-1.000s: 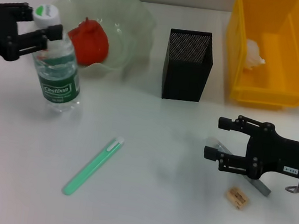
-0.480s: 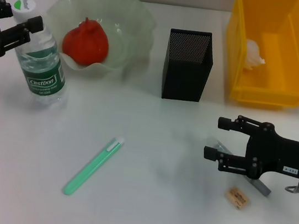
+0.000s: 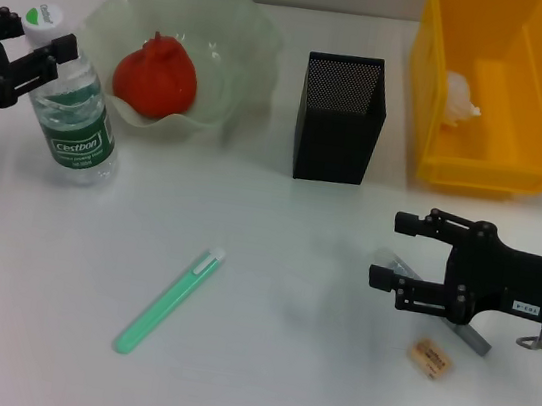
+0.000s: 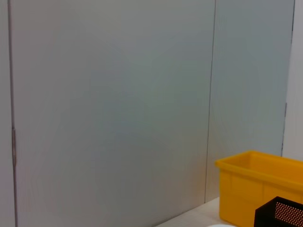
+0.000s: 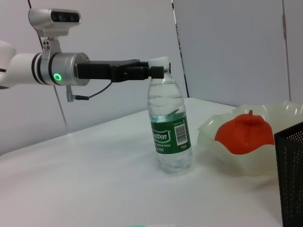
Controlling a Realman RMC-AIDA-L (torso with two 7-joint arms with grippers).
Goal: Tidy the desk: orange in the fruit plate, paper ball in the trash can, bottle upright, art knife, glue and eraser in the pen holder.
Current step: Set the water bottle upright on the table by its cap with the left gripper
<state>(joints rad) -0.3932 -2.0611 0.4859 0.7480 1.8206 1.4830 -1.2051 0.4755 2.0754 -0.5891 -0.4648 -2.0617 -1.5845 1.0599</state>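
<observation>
The clear bottle (image 3: 72, 112) with a green label stands upright on the table left of the fruit plate (image 3: 242, 35); it also shows in the right wrist view (image 5: 169, 127). My left gripper (image 3: 37, 42) is shut on its neck just under the cap, as the right wrist view (image 5: 156, 71) shows. The orange (image 3: 158, 74) lies in the plate. The paper ball (image 3: 461, 96) lies in the yellow trash can (image 3: 518, 172). The black pen holder (image 3: 338, 122) stands between them. My right gripper (image 3: 387, 249) is open and empty, behind the tan eraser (image 3: 430, 359).
A slim green stick with a white end (image 3: 168, 300) lies at the front middle. A grey flat tool (image 3: 475, 339) lies partly hidden under my right arm. The left wrist view shows a wall, the trash can (image 4: 255, 189) and a pen holder corner (image 4: 282, 215).
My left gripper has carried the bottle to the left, away from the plate's front, and brought it from tilted to upright. The right arm has not moved.
</observation>
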